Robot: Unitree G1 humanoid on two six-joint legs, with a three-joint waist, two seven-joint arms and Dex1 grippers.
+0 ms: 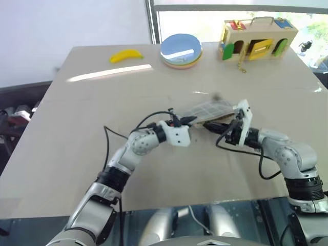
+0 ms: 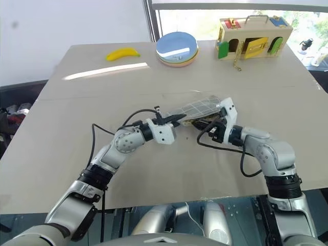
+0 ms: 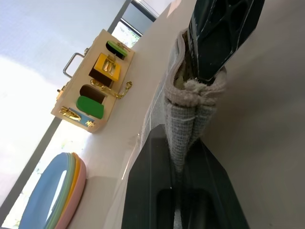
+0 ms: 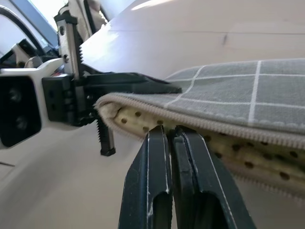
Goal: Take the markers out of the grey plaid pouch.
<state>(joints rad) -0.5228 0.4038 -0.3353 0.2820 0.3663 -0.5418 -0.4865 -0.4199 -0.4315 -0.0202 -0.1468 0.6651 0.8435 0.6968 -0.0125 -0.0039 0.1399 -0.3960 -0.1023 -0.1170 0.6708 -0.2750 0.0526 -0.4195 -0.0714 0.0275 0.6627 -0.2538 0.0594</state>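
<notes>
Between the two grippers, lifted off the counter [image 1: 77, 128], hangs the pouch [image 1: 207, 109]: soft, light fabric that will sag. Left gripper [image 3: 183, 157] clamps one end; right gripper [image 4: 172, 136], pinched together, nips the dotted lining at the mouth. Markers unseen. No legible writing.

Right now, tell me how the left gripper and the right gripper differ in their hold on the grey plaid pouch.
The left gripper is shut on the end seam of the grey plaid pouch, pinching folded fabric edge-on; the right gripper is shut with its tips at the pouch's open zipper edge, against the yellowish dotted lining. The left gripper comes from the pouch's left end, the right gripper from its right side. Both are closed, and together they hold the pouch above the table.
</notes>
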